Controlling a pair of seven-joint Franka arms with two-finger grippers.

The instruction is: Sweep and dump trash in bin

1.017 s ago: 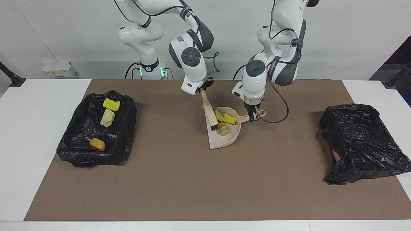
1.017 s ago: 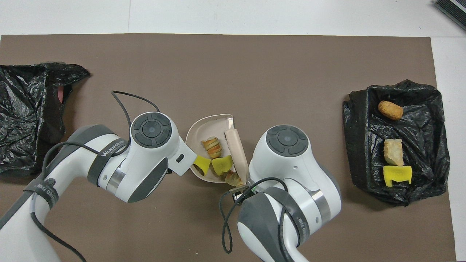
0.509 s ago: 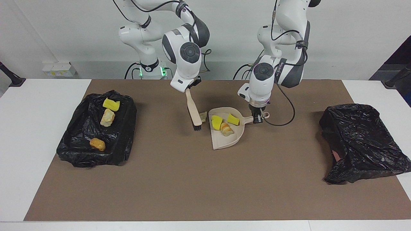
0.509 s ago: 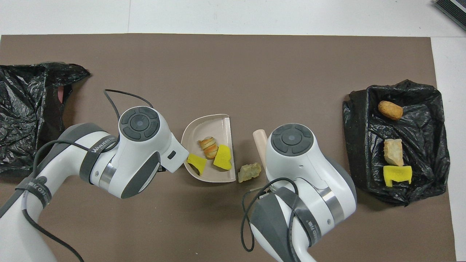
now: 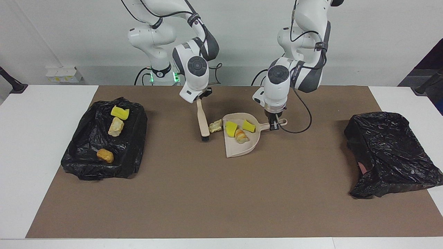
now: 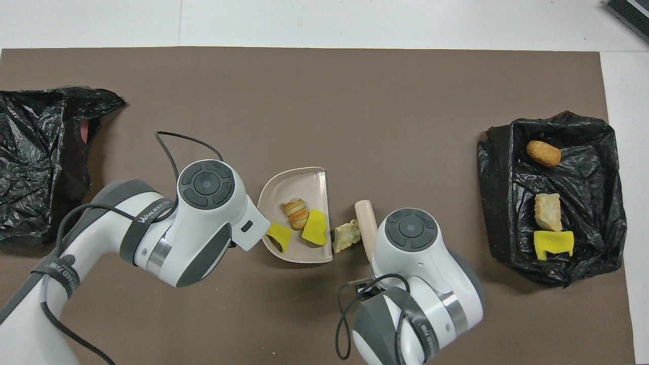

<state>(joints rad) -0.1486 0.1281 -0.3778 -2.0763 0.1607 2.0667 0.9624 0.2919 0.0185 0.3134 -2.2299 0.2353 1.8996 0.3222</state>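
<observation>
In the facing view you see what the arms hide overhead: the right pincer (image 5: 200,99) pinching the brush (image 5: 203,122), the left pincer (image 5: 274,121) clamped on the dustpan (image 5: 242,147) handle. Brown mat (image 5: 207,193) covers the white desk (image 5: 38,131). Yellow and orange-striped trash (image 5: 238,131) sits in the dustpan; one pale lump (image 5: 215,126) lies between its mouth and the brush.

Seven trash chunks (image 5: 215,126): dustpan (image 5: 242,149), mat, bag (image 5: 86,169)

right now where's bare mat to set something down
Wide bare mat runs between the two black bags, farther from the robots than the dustpan. Crowded: the middle, where brush, beige lump and dustpan cluster.
</observation>
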